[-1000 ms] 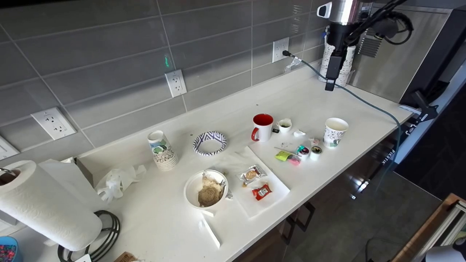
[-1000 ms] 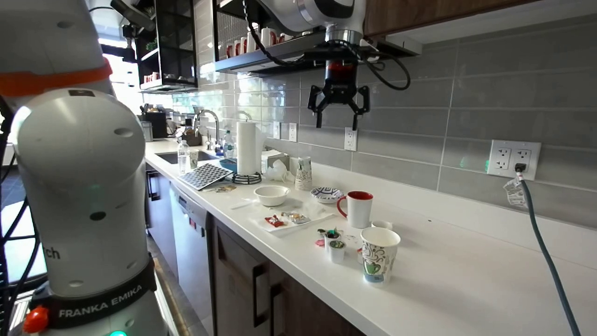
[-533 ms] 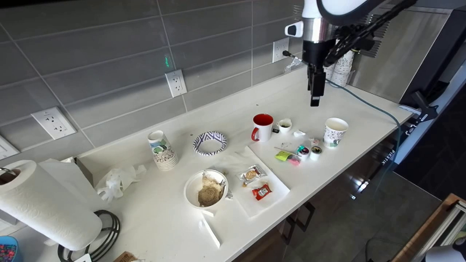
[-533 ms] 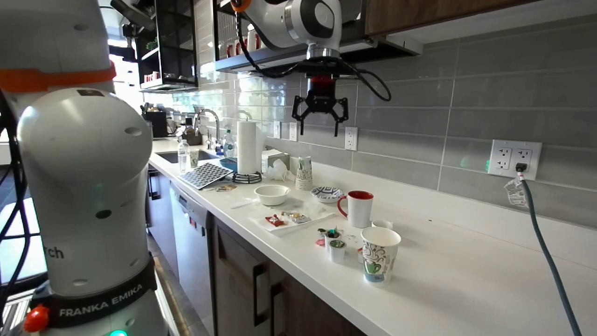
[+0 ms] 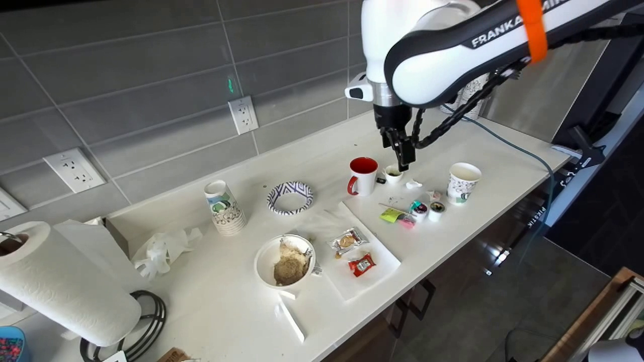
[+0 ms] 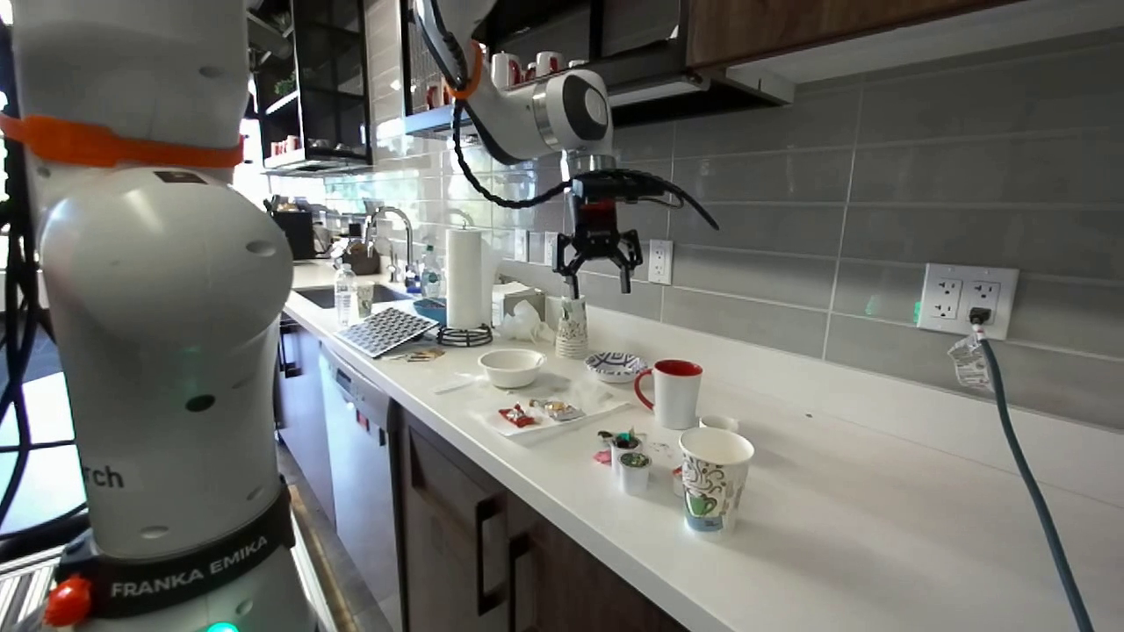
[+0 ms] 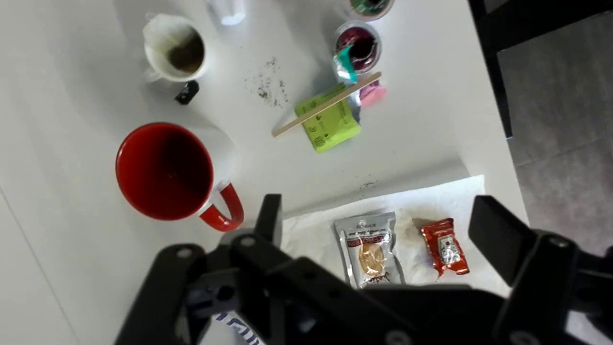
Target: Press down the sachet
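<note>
Black tool [image 6: 600,290] hanging above the counter [image 6: 861,527], jaws spread wide, holding nothing, touching nothing. Just dropped and swung across, visibly lower in both exterior views than a second ago, with no change in that wide spread. Framed now between the fingertips in the wrist view: silver foil sachet [image 7: 371,251] printed with a golden-tan oval, and beside it, apart, red sachet [image 7: 445,247], both lying well below on a white paper sheet [image 7: 459,201]. No shift in either over that same second. Hard to say for certain which to press; most likely the silver one, being closest to mid-gap.

Good news for the task, then: approach well under way by the look of it, pressing not yet begun. Probably more descent to come, and perhaps a drawing-in of the fingers first, so as to push on the foil rather than straddle it.

Next out, red-lined white mug [image 7: 165,171], handle pointing toward the sheet, worth steering wide of on the way down. Beyond, lime-green packet [image 7: 330,128] crossed by a wooden stir stick [image 7: 326,104], then coffee pods [image 6: 635,474], then patterned paper cup [image 6: 714,483]. On the opposite side, white bowl [image 6: 512,373], near the sheet, likewise unmoved.
</note>
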`<state>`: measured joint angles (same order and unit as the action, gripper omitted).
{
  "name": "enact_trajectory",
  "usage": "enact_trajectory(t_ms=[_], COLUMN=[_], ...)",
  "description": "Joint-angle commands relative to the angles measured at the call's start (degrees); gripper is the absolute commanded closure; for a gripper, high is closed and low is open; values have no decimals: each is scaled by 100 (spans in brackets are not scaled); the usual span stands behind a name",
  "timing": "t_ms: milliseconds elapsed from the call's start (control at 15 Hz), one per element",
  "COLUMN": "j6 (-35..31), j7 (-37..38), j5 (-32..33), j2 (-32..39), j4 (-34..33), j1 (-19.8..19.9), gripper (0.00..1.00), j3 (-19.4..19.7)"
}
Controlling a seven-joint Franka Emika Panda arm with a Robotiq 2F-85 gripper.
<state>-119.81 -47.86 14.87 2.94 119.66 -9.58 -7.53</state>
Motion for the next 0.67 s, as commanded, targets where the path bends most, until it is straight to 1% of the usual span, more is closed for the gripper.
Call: enact_trajectory(t_ms=[0, 67, 200, 267, 333, 600], j6=[-851, -1149, -1742, -1447, -1534, -1533], j7=[-747, -992, -1732, -1142, -1214, -1198], j5=[333, 330, -65, 152, 142, 145], j2=[723, 837, 1040, 809, 883, 855], j4=[-400, -414, -453, -299, -319, -321], j1=[69, 95, 234, 128, 151, 157], gripper=[0, 0, 0, 0, 0, 0], j3=[-76, -91, -157, -91, -91, -94])
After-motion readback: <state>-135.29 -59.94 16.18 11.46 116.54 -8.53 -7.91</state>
